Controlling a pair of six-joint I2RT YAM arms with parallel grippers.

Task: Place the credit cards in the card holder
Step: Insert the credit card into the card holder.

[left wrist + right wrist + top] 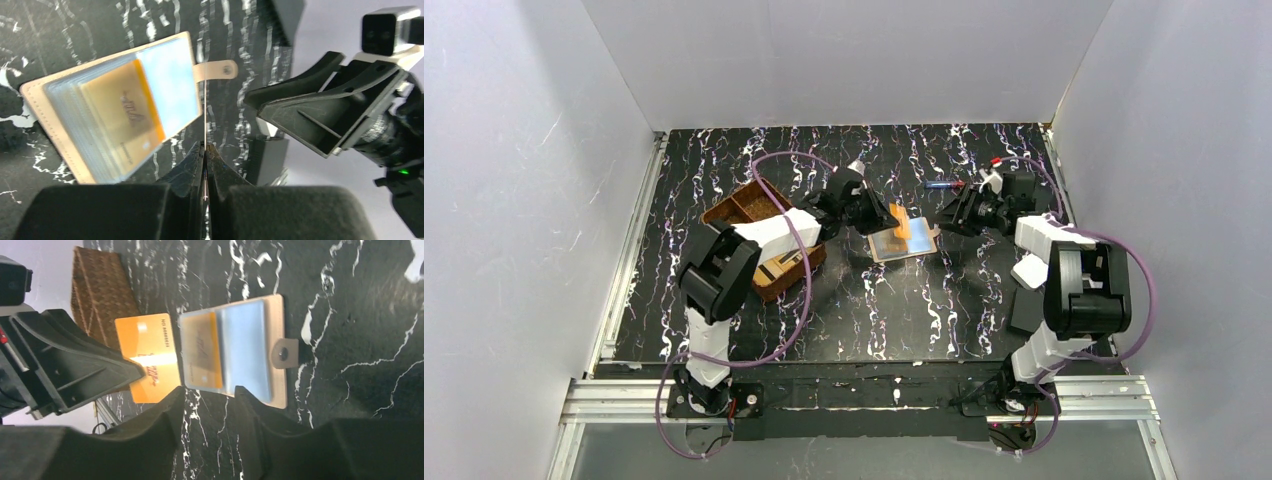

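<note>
Orange plastic shows between the closed jaws of the left gripper, which clamps one orange card by its edge. The card is lifted off the marbled black table and is held over the middle of the card holder; whether the two touch cannot be told. The holder lies open and flat about mid-table, to the right of the woven tray. A gold card sits in one of its clear sleeves.

The right gripper hangs near the holder's right side, jaws apart, with nothing between them.

The step in hand looks like inserting this card. The next move probably calls for tilting the card to match a free sleeve, bringing its free edge to that sleeve's mouth and sliding it in. The holder looks light and may skid, so the right gripper may have to pin it down.
</note>
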